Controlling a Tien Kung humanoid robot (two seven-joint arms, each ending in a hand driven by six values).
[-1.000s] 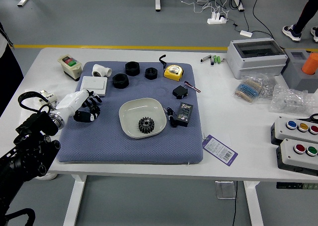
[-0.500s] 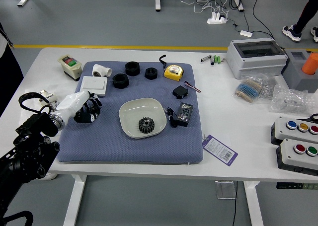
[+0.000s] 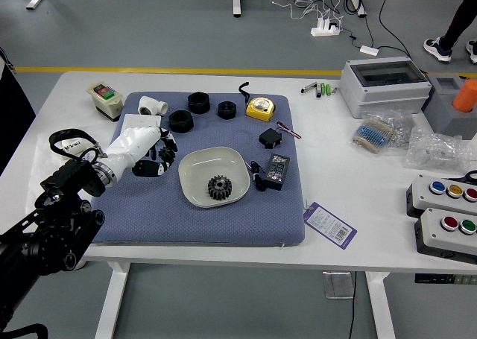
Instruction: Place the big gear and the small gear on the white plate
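We see the left hand (image 3: 156,161) over the blue mat (image 3: 201,229) on the white counter (image 3: 328,238), near the left side of the white plate (image 3: 203,166) and apart from it; we cannot tell how far open the hand is, or whether it has hold of anything; one dark toothed gear (image 3: 219,188) lies inside the plate, toward its near edge, though we cannot tell whether it is the big or the small one; beyond the plate we see the yellow tape measure (image 3: 260,109), and just right of it the black adapter (image 3: 276,172).
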